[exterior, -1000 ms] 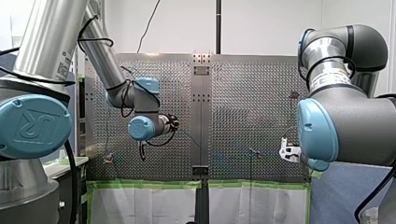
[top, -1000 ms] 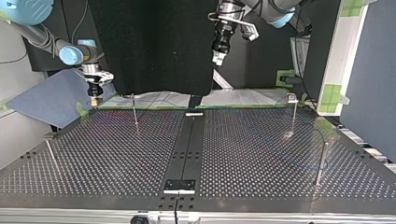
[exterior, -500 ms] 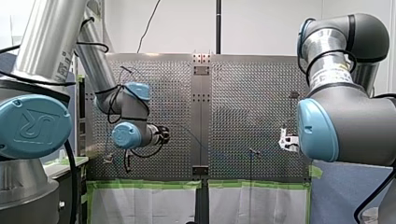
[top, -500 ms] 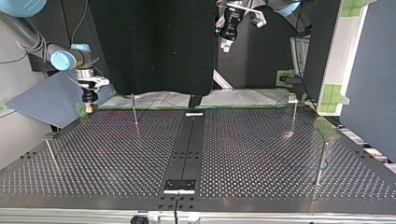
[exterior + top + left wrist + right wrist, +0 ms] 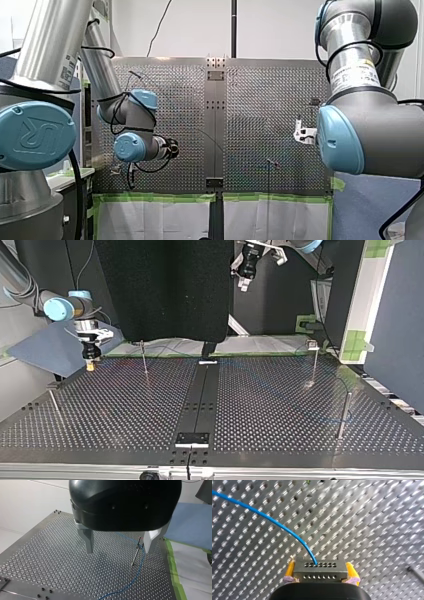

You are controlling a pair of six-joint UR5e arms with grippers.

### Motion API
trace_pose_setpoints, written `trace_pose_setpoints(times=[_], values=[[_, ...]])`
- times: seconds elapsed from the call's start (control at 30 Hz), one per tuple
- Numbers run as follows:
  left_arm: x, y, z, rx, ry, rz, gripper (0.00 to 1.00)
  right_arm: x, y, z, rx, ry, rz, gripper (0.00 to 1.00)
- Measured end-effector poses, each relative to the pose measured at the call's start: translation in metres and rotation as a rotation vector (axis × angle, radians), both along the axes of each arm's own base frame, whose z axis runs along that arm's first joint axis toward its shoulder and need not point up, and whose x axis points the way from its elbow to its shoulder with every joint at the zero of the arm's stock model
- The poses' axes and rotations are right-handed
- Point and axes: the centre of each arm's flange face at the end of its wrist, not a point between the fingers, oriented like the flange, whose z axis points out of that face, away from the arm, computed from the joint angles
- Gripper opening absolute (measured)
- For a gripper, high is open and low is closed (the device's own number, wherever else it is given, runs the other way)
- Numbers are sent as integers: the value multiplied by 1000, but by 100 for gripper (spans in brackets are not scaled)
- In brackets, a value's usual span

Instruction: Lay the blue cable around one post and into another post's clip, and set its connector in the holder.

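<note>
In the right wrist view my right gripper (image 5: 321, 568) has its yellow pads (image 5: 289, 570) shut on a dark multi-hole connector (image 5: 320, 575). The blue cable (image 5: 274, 523) runs out of the connector over the perforated plate. In the top view this gripper (image 5: 90, 365) hangs just above the table's far left corner. My left gripper (image 5: 120, 547) is open and empty, high above the table (image 5: 244, 285). Ahead of its fingers a thin clip post (image 5: 136, 553) stands with the blue cable (image 5: 137, 571) passing by it.
Thin posts stand on the table at the top view's far left (image 5: 144, 359), near left (image 5: 54, 404), far right (image 5: 313, 362) and near right (image 5: 344, 414). A black strip (image 5: 200, 400) runs down the middle, ending in a small bracket (image 5: 192, 438). Blue cloth (image 5: 45, 347) lies beyond the left corner.
My right gripper has carried the connector toward the top view's left and a little nearer over the table corner. My left arm has drawn up and back, toward the front view's left.
</note>
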Motion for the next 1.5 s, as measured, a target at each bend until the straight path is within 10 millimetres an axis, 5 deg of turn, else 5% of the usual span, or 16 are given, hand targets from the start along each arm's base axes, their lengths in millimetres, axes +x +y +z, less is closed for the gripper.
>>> trace_pose_setpoints(times=[0.67, 1.5], values=[[0, -1, 2, -6, -5, -2, 100, 44, 29, 101, -20, 1, 15, 0], [0, -2, 3, -8, -4, -17, 100, 26, 65, 206, -22, 4, -166, 0]])
